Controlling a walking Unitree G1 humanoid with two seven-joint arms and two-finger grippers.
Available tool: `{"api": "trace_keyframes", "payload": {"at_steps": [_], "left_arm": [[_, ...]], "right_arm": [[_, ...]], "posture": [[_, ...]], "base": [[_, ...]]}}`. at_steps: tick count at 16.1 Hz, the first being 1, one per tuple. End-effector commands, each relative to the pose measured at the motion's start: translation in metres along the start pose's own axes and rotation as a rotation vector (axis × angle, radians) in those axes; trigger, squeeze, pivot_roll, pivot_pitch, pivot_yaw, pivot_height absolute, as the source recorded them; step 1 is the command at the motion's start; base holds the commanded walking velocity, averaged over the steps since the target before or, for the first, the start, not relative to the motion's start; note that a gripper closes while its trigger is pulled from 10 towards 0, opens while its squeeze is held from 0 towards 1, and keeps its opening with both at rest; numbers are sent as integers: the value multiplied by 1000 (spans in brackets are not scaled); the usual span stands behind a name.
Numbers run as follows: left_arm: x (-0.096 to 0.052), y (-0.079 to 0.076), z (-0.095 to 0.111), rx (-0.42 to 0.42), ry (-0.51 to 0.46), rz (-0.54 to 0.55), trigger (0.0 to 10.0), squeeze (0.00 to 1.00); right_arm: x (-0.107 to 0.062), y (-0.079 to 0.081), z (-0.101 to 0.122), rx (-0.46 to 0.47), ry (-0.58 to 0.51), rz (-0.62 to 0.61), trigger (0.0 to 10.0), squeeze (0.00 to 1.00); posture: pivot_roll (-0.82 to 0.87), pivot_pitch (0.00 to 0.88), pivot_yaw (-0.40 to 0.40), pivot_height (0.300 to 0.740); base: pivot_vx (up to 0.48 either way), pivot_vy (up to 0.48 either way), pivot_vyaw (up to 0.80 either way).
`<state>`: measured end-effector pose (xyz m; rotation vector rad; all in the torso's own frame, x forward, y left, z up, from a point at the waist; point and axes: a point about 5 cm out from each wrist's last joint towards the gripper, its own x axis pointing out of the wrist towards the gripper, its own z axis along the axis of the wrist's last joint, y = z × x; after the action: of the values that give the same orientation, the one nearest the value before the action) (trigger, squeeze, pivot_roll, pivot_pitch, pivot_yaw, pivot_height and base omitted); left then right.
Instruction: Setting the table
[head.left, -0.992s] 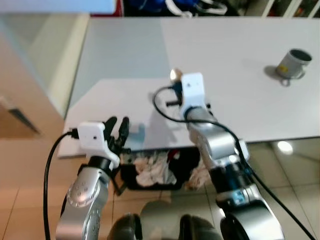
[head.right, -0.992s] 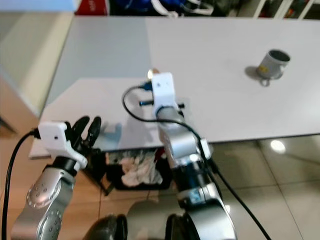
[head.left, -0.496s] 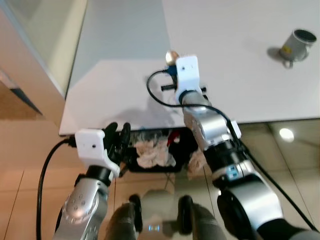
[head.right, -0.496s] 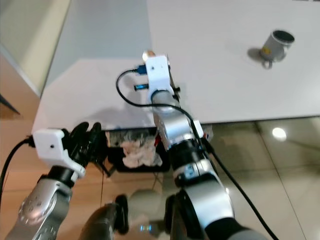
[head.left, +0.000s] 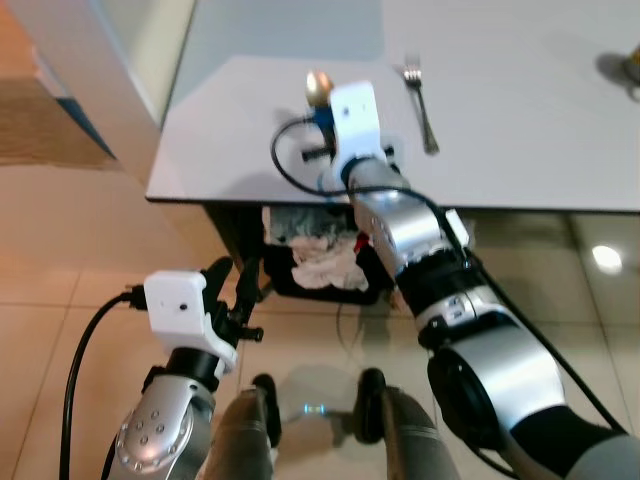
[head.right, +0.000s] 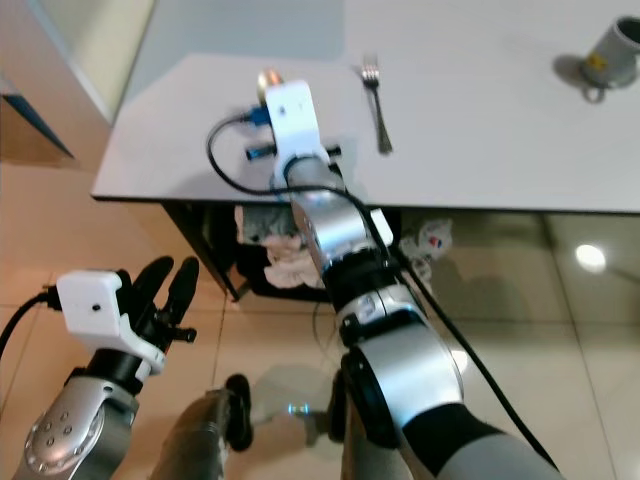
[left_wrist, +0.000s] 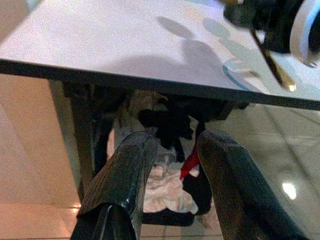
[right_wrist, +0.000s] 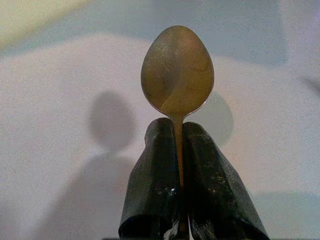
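My right gripper (right_wrist: 179, 131) is shut on the handle of a bronze-coloured spoon (head.left: 318, 87), whose bowl (right_wrist: 177, 70) points away from me. It holds the spoon just above the white table (head.left: 230, 130) near the front left corner. A silver fork (head.left: 420, 95) lies on the table to the right of the spoon, tines away from me. A grey mug (head.right: 612, 48) stands at the far right. My left gripper (head.left: 232, 290) hangs open below the table's edge, over the floor, with nothing between its fingers (left_wrist: 125, 175).
Under the table stands a dark basket (head.left: 315, 265) stuffed with crumpled cloths. The floor is glossy beige tile (head.left: 80, 250). A pale cabinet or wall (head.left: 90, 80) runs along the left of the table.
The whole view has shifted, and the fork has come into sight. My left gripper has dropped from the table's front edge to below it. The right gripper still holds the spoon.
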<state>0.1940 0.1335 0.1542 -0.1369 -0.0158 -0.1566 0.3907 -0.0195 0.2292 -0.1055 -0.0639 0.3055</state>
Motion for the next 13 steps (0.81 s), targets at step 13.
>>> {"api": "trace_keyframes", "payload": {"at_steps": [13], "left_arm": [[19,1,15,37,-100,-38,10000,0]], "right_arm": [[-47,2,20,239,-286,236,10000,0]], "posture": [[-6,272,-21,740]], "base": [[372,0,-62]]}}
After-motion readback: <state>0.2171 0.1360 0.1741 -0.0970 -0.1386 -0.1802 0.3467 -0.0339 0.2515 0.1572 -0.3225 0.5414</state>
